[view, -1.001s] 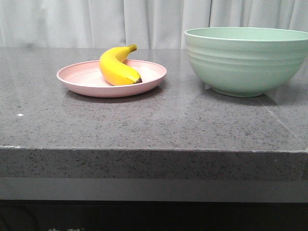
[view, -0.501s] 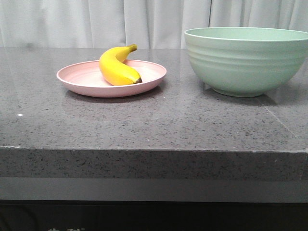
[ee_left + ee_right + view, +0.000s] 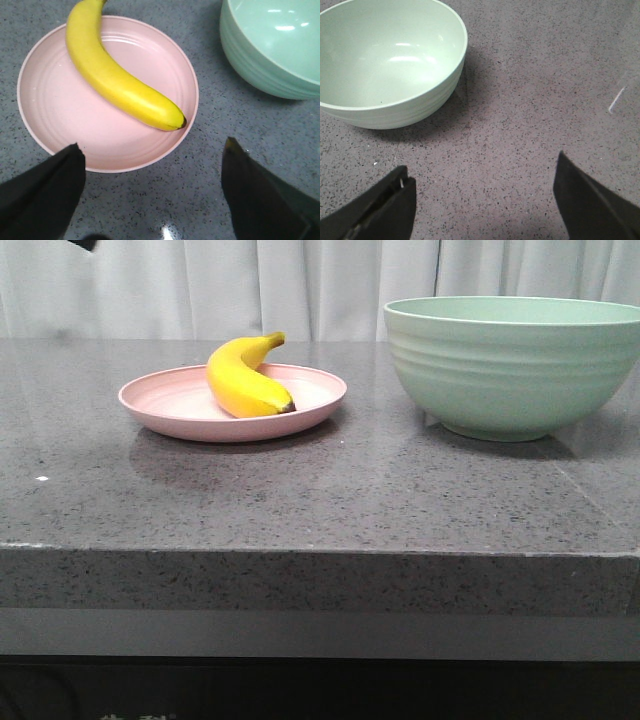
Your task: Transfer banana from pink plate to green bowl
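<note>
The yellow banana (image 3: 242, 380) lies on the pink plate (image 3: 160, 403) at the table's left middle. The green bowl (image 3: 512, 365) stands to the right, empty inside in the right wrist view (image 3: 385, 60). My left gripper (image 3: 152, 150) hangs open and empty above the plate's near rim (image 3: 107, 162), with the banana (image 3: 115, 82) beyond its fingers. My right gripper (image 3: 482, 175) is open and empty above bare counter beside the bowl. In the front view only a dark bit of the left arm (image 3: 84, 244) shows at the top left edge.
The dark grey speckled counter (image 3: 320, 490) has its front edge low in the front view. A white curtain (image 3: 300, 280) hangs behind it. The bowl also shows in the left wrist view (image 3: 272, 45), close to the plate.
A dark bit of the left arm has come into the front view at the top left, and a faint shadow now lies in front of the plate. Banana, plate and bowl have not moved.
</note>
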